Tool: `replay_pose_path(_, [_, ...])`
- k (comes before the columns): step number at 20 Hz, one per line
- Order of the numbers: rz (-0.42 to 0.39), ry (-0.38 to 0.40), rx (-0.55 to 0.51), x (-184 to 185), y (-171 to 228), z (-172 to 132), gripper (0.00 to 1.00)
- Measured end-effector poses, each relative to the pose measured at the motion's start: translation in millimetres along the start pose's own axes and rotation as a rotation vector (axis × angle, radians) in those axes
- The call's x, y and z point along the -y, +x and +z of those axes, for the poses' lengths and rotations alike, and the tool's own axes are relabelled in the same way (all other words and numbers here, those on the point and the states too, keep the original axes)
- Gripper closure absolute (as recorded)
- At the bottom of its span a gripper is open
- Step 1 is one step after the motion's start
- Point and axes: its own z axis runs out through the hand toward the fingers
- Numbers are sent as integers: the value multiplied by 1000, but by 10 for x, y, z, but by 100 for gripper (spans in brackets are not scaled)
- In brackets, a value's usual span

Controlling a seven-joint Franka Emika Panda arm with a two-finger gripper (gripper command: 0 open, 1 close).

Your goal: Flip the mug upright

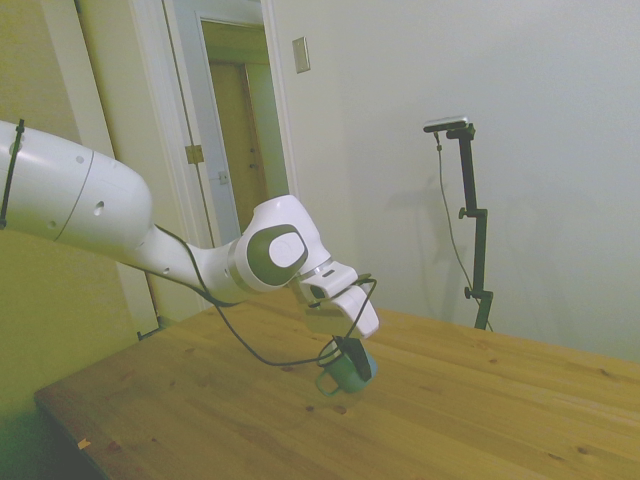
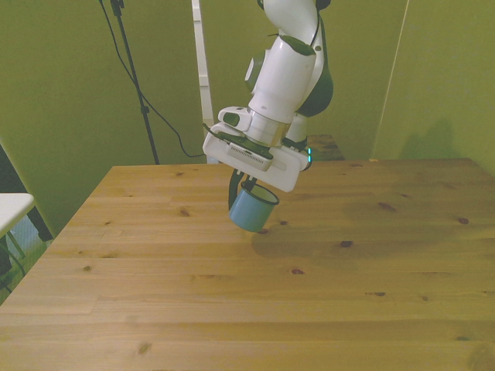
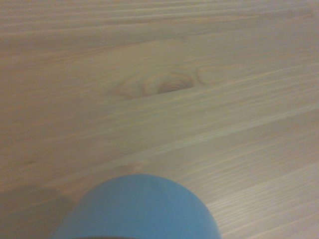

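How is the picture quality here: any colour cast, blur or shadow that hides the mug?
Side view: greenish cast, soft, but the mug reads clearly under the gripper. Front view: yellow-green tint, sharp enough; a broad shadow lies on the table toward the front view's right of the mug, not over it. Wrist view: blurred, the mug only a blue curve at the edge.

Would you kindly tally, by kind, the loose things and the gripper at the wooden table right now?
Teal mug, tilted, held off the table: 1
Gripper, closed on the mug: 1
Total: 2
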Motion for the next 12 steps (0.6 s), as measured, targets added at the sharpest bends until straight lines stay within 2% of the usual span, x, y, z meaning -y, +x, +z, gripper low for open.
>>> replay_pose_path(3, [0, 92, 159, 149, -114, -6, 100])
replay_pose_path(5, [-20, 126, 255, 219, -167, 44, 100])
replay_pose_path(8, [-44, 113, 337, 274, -230, 165, 100])
replay_pose_path(12, [-63, 83, 371, 345, -309, 308, 100])
